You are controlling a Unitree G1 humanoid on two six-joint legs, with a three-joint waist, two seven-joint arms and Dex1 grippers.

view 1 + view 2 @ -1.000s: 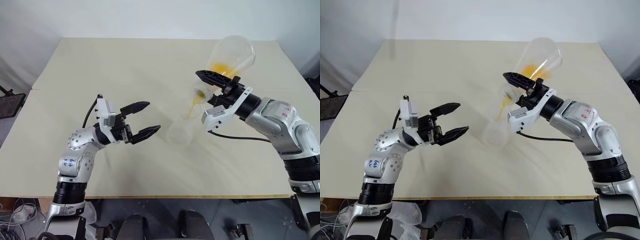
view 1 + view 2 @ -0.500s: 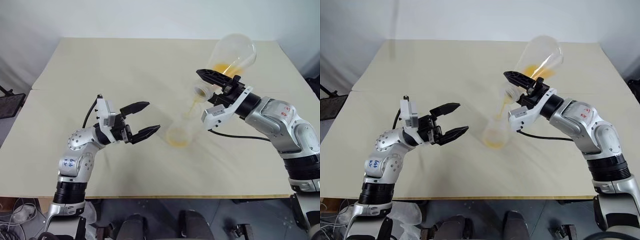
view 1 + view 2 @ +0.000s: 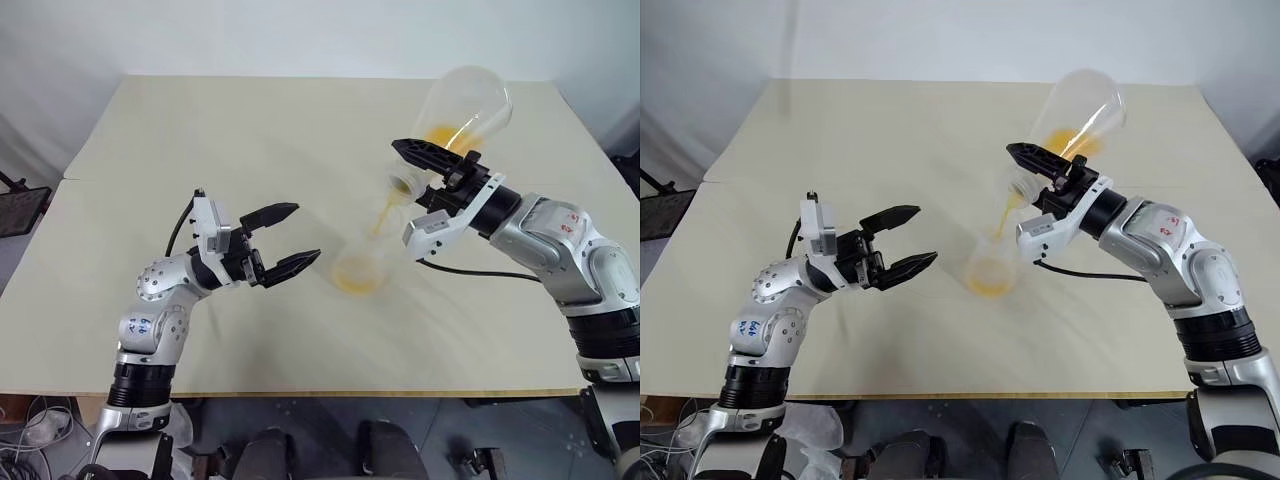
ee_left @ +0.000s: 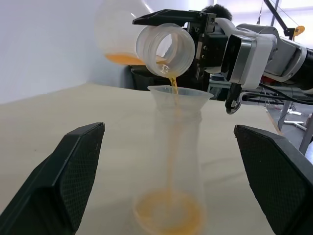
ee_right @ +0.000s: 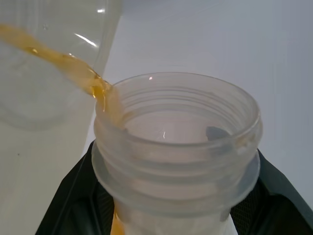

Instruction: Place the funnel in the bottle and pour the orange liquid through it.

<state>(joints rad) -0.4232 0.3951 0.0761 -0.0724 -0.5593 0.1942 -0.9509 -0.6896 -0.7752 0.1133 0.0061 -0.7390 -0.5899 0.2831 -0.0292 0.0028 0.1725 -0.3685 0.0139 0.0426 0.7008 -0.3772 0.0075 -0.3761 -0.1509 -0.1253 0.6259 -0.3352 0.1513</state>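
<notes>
The frosted bottle (image 3: 357, 268) stands upright mid-table with the clear funnel (image 4: 180, 95) seated in its neck. My right gripper (image 3: 408, 178) is shut on the neck of a clear flask (image 3: 468, 102), which is tipped mouth-down just above the funnel. A thin stream of orange liquid (image 4: 172, 87) runs from the flask's mouth (image 5: 176, 142) into the funnel. It pools in the bottle's base (image 4: 168, 215), and some stays in the flask's belly (image 3: 440, 135). My left gripper (image 3: 307, 232) is open to the left of the bottle, not touching it.
The beige table (image 3: 250, 130) stretches bare behind and in front of the bottle, with its front edge (image 3: 330, 393) near my arms. A black cable (image 3: 480, 273) trails from my right wrist over the tabletop. A dark object (image 3: 20, 210) lies beyond the table's left edge.
Orange liquid has gathered in the bottle's base, which was almost dry a second ago, and the flask holds less. Both arms have stayed where they were.
</notes>
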